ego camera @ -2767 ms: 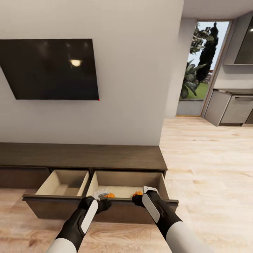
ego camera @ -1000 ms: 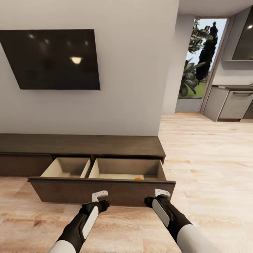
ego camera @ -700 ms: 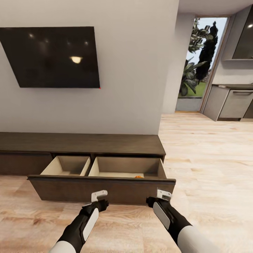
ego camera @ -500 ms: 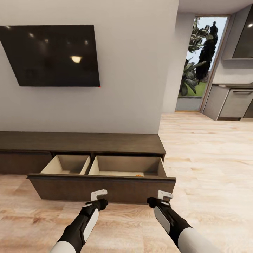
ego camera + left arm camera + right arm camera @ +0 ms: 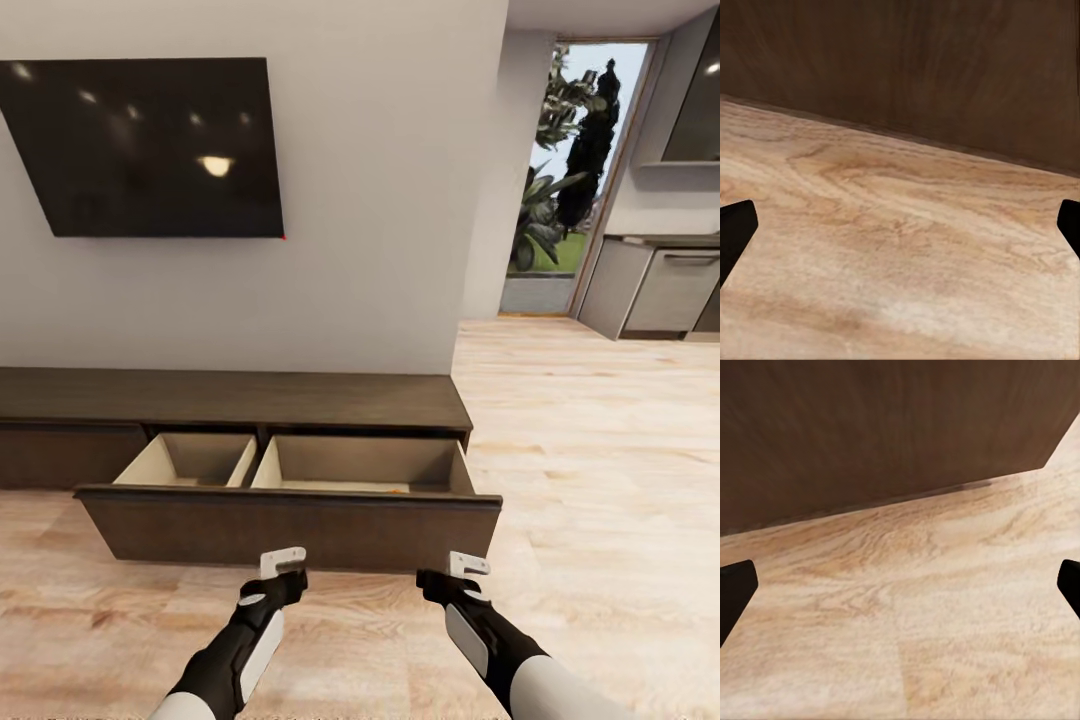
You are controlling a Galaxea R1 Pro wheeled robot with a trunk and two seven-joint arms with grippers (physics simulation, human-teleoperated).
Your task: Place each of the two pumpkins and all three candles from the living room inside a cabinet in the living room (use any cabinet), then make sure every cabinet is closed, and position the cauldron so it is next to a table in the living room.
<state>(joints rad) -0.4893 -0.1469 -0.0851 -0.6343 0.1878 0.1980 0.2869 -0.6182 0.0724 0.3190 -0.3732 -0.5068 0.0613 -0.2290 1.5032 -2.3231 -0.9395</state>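
While both arms reach forward over the pale wooden floor (image 5: 600, 450), the left gripper (image 5: 283, 562) and the right gripper (image 5: 468, 566) hang just short of the cabinet (image 5: 230, 398), each with its jaws spread wide and nothing between them. From the left wrist camera, the two black fingertips (image 5: 735, 232) sit at opposite edges of the frame with bare floorboards between them and the dark drawer front beyond; the right wrist camera shows the same wide spread, fingertips (image 5: 735, 589) far apart, the brown panel ahead of them and its corner off to one side. Straight ahead of the fingers the wide drawer (image 5: 290, 520) stands pulled out, its front panel near the tips but not touching them, its pale beige inside split into two compartments. Past the right gripper's fingers, low in the larger compartment, a thin sliver of orange (image 5: 397, 490) peeks over the drawer's front edge; it is too small to say whether it is a pumpkin. Beyond the cabinet, on the grey wall, hangs a dark television (image 5: 150, 145), and off past the right gripper a doorway opens on greenery (image 5: 570, 170) and kitchen units (image 5: 660, 290).
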